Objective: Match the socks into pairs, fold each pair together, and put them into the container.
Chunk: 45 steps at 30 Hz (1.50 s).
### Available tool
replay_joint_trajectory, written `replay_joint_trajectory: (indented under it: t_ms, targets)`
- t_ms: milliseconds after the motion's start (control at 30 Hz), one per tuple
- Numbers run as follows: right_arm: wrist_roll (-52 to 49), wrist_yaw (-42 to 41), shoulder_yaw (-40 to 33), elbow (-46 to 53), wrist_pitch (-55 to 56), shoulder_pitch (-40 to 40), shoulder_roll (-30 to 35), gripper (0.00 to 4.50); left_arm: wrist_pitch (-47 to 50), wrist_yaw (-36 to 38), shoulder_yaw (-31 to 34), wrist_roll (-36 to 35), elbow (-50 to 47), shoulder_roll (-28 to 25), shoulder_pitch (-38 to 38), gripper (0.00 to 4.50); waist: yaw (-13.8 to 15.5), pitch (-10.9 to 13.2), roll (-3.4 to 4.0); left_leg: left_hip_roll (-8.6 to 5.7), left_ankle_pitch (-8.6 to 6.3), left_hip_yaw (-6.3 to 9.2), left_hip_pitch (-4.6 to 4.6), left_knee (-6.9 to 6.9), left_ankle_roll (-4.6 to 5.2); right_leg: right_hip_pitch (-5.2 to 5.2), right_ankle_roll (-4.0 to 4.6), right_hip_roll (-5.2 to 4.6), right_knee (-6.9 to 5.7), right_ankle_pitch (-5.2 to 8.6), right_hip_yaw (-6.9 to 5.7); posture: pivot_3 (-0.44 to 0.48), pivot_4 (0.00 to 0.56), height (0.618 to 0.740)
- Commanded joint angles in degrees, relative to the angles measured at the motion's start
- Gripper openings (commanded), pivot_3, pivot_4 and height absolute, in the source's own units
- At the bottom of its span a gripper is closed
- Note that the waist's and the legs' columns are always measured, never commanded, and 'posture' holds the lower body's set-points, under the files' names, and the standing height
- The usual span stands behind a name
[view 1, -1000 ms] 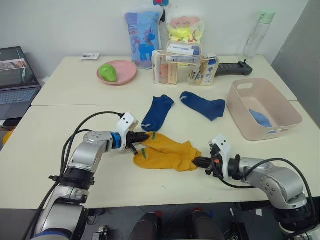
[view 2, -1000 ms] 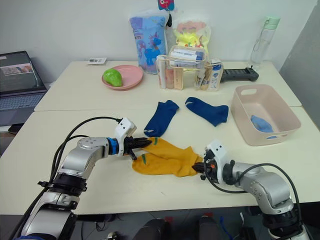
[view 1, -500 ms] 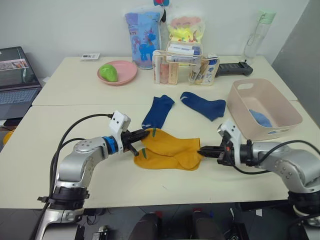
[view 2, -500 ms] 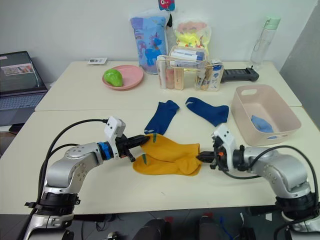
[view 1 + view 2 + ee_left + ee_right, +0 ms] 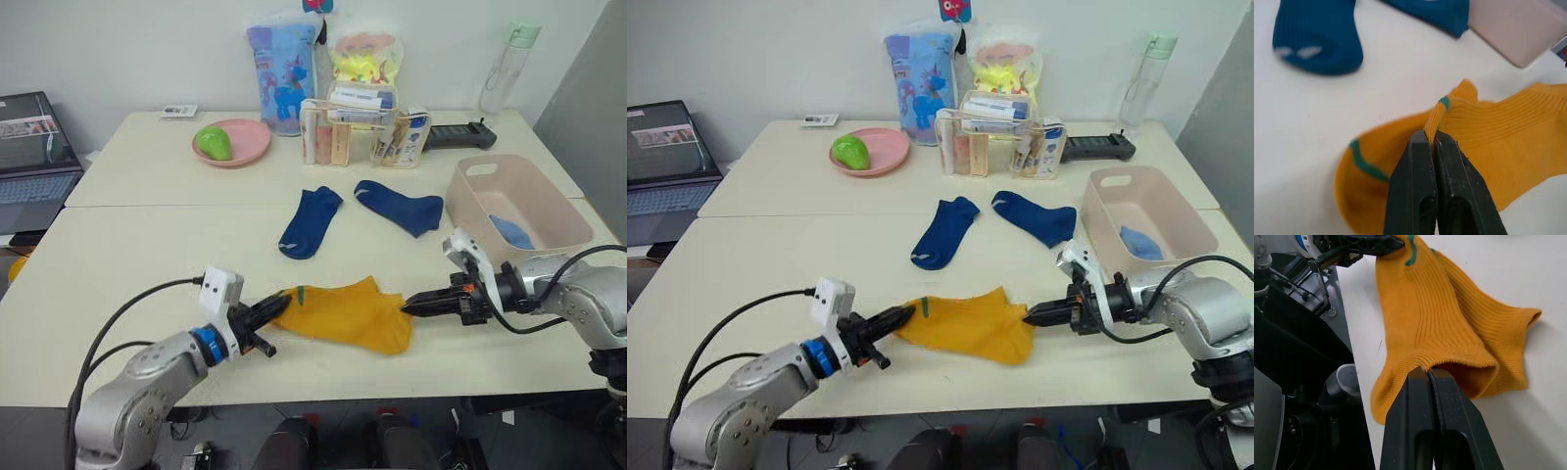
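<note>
One mustard yellow sock is held up over the other near the table's front edge, stretched between both grippers. My left gripper (image 5: 277, 308) is shut on the upper sock's left end with the green stripe (image 5: 1444, 103). My right gripper (image 5: 405, 304) is shut on the upper sock's right end (image 5: 1422, 367). Two navy blue socks lie apart further back, one (image 5: 311, 221) on the left and one (image 5: 399, 206) on the right. The pale pink container (image 5: 517, 211) stands at the right with a light blue sock (image 5: 509, 231) inside.
A pink plate (image 5: 231, 142) with a green object, a clear organiser box (image 5: 358, 130), two colourful bags, a bottle (image 5: 497, 67) and a black device (image 5: 458, 134) line the table's back. A laptop (image 5: 31, 147) sits at far left.
Both grippers rose and moved a little apart, pulling the upper yellow sock taut and flatter. The left arm drew back toward the body; the right gripper shifted right.
</note>
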<state>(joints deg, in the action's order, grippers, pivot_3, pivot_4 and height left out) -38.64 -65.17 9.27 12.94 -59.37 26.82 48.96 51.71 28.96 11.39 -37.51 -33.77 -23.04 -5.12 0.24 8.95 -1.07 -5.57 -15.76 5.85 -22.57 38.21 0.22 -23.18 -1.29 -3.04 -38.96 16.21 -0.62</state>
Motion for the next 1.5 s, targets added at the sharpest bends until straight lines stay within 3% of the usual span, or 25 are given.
replay_joint_trajectory:
  t_ms: [33,367,633,1000,1467,1500]
  targets:
    - [3.0,-0.5,1.7,-2.0,4.3,2.9,-1.5,0.00,-4.3,-1.0,-1.4,1.7,-1.5,0.4,-1.2,0.02,0.1,0.0,0.00,0.00,0.00,-0.01,0.01,0.00,0.00,0.00,0.00,0.00,0.00,0.00,0.01,0.000,0.150,0.740]
    - [11.4,-2.7,6.3,-11.7,13.9,8.2,-5.5,0.00,-10.3,-2.1,-1.9,2.6,-0.2,1.5,-4.0,0.02,0.1,0.0,0.01,0.01,0.00,-0.04,0.00,-0.02,-0.01,-0.02,0.01,0.00,0.02,0.00,0.02,0.000,0.150,0.740]
    - [14.5,-1.8,5.8,-16.0,16.8,10.0,-9.3,0.00,-12.7,-3.2,-0.4,1.2,-0.6,2.6,-6.2,0.02,0.2,0.0,0.01,0.01,0.00,-0.03,0.00,-0.04,-0.01,-0.03,0.01,0.00,0.04,0.00,0.02,0.000,0.150,0.740]
    - [18.7,-2.4,7.0,-18.1,18.5,9.8,-11.1,0.00,-14.5,-3.2,-1.9,2.8,0.6,2.5,-8.2,0.02,0.2,0.0,0.01,0.01,0.00,-0.04,0.01,-0.06,-0.01,-0.03,0.01,0.00,0.04,0.00,0.03,0.000,0.150,0.740]
    - [20.8,-1.3,6.9,-16.7,18.7,8.5,-12.6,0.00,-15.5,-2.5,-2.7,3.2,3.7,1.3,-4.8,0.02,0.1,0.0,0.01,0.01,0.00,-0.02,0.00,-0.06,-0.02,-0.04,0.02,0.00,0.04,0.00,0.02,0.000,0.150,0.740]
    - [20.9,-1.0,6.6,-16.7,18.8,8.5,-12.7,0.20,-15.5,-2.4,-2.7,3.2,4.0,1.3,-4.7,0.01,0.1,0.0,0.01,0.01,0.00,-0.03,0.00,-0.06,-0.02,-0.04,0.01,0.00,0.04,0.00,0.02,0.000,0.150,0.740]
